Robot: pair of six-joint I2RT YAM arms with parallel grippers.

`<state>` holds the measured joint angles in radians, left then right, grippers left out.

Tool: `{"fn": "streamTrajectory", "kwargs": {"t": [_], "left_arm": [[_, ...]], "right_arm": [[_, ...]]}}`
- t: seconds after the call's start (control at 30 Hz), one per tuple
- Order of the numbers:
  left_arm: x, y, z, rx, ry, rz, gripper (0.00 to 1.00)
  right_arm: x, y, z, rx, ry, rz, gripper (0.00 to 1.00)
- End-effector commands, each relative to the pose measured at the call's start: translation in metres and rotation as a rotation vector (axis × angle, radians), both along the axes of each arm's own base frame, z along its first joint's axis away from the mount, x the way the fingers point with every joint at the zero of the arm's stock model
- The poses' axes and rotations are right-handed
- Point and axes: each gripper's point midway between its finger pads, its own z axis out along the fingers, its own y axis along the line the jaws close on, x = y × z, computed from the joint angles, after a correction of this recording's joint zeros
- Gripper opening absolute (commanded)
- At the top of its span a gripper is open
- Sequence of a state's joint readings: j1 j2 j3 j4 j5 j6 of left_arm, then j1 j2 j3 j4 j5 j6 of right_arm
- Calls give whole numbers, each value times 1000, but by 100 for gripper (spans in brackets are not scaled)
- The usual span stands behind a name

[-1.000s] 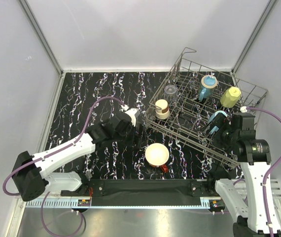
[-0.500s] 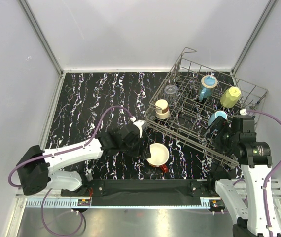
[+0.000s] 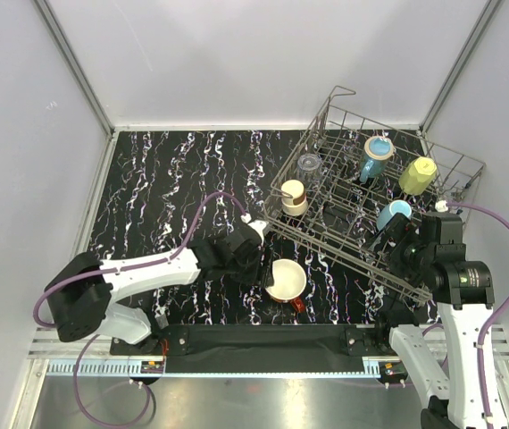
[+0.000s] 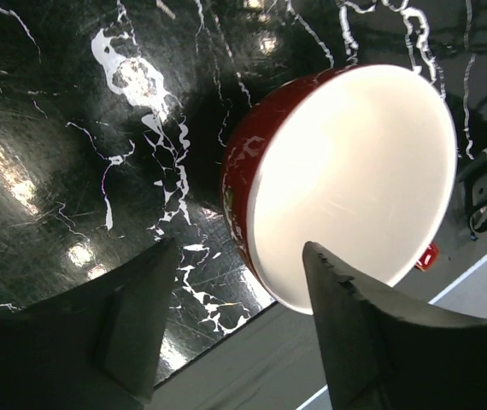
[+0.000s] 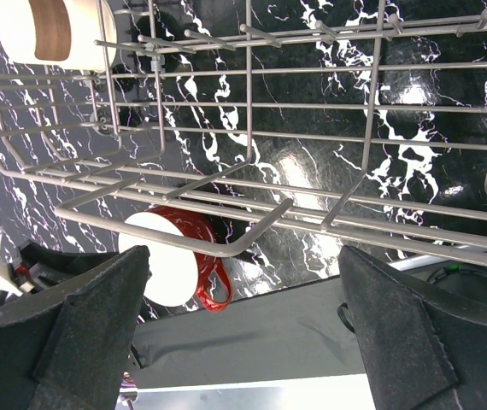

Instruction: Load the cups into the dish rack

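Observation:
A wide red mug with a pale inside stands on the black marbled table, and also shows in the left wrist view. My left gripper is open, and its jaws straddle the mug's left wall, one finger outside and one over the pale inside. The dish rack holds a clear tumbler, a cream-brown cup, a teal cup, a yellow-green cup and a light-blue cup. My right gripper is open and empty over the rack's near edge, just near of the light-blue cup.
The rack stands askew at the back right, against the right wall. A black strip runs along the table's near edge, just near of the red mug. White walls close in the back and both sides. Purple cables trail from both arms.
My left arm has come down to the rim of the red mug. My right gripper has drawn back from the light-blue cup, which stays in the rack.

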<state>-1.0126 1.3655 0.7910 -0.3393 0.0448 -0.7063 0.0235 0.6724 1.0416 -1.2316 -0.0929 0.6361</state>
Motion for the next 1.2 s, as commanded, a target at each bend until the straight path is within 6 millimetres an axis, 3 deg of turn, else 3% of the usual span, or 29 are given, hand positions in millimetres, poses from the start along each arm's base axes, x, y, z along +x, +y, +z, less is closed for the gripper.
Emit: {"fn": "streamTrajectory", "kwargs": {"t": [0.0,0.17,0.33,0.47,0.67,0.77,0.97,1.17], "left_arm": [[8,-10,0,-24,-36,3,63],[6,-10,-6,-13,-22,-11,41],[3,-6,-11,-3,-16,-12,31],[2,-7,-10,-17,-17,-21,13],[-1,-8,-1,-37,-24,-52,0],[-4,-9,9,-68,-29,-67,0],[-16,-14,49,-190,-50,-120,0],[-29,-22,115,-372,-125,-217,0]], "right_arm": [[-1,2,10,8,-30,10,100],[-2,1,10,1,-27,8,100],[-5,2,10,8,-23,10,100],[-5,4,11,23,-33,7,100],[-7,7,7,39,-24,15,100],[-8,10,3,54,-12,25,100],[-4,23,-9,113,23,71,100],[3,35,-13,164,21,132,100]]}}
